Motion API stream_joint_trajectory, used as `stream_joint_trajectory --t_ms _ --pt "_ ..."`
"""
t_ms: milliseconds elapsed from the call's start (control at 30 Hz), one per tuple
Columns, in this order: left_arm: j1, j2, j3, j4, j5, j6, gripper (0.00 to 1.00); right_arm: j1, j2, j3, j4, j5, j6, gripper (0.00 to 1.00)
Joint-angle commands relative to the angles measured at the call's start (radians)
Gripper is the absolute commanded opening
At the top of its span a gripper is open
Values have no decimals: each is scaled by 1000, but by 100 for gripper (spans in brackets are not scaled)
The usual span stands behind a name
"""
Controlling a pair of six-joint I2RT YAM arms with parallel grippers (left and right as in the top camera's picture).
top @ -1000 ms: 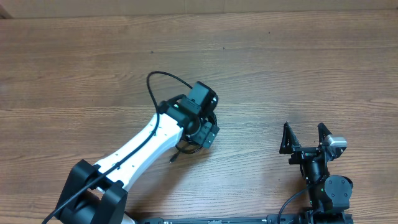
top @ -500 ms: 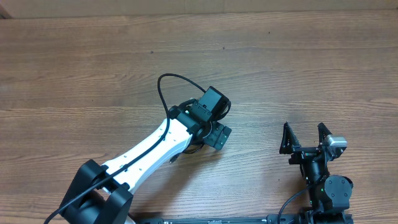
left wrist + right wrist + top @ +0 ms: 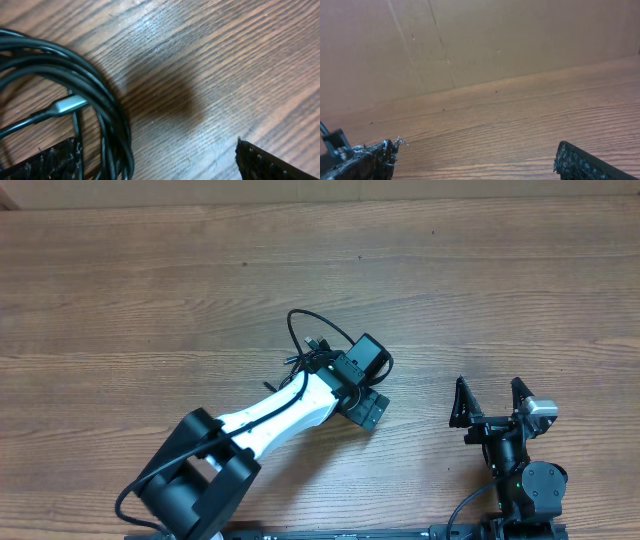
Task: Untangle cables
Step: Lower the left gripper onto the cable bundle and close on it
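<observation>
Left gripper [image 3: 155, 159] is hovering spread wide, holding nothing, beside thin black coiled cables [image 3: 107, 100] lying on the brown wood-grain table [image 3: 215, 55]. Right gripper [image 3: 490, 402] is sitting open, well apart. Untangling is looking barely begun.

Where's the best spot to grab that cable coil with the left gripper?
Probably the silver-tipped plug: it is a rigid end, lying flat on the table just inside the coil of cables. Come down from above, fingers across its narrow width. The open left gripper sits off to one side of it, so shift toward the coil first.
</observation>
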Motion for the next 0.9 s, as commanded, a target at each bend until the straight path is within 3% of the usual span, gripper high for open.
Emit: stream_joint_trajectory --t_ms 0,167,333,400,500,633,800,867 --pt "-2 48 6 18 17 -32 100 -3 -5 -10 5 9 -6 100" --pt "-2 63 6 26 23 -34 100 -3 -5 -10 5 9 -6 100" --pt "-1 66 6 43 -7 -66 87 -3 -5 -10 5 9 -6 100" --pt "-1 69 6 45 -6 -66 88 -3 -5 -10 5 9 -6 100" --pt "-2 79 6 44 -6 -66 97 -3 -5 -10 5 9 -6 100" --pt "-2 101 6 43 -6 -66 99 -3 -5 -10 5 9 -6 100" --pt "-2 129 6 47 4 -66 96 -3 -5 -10 5 9 -6 100" --pt "-2 133 6 47 5 -66 89 -3 -5 -10 5 9 -6 100"
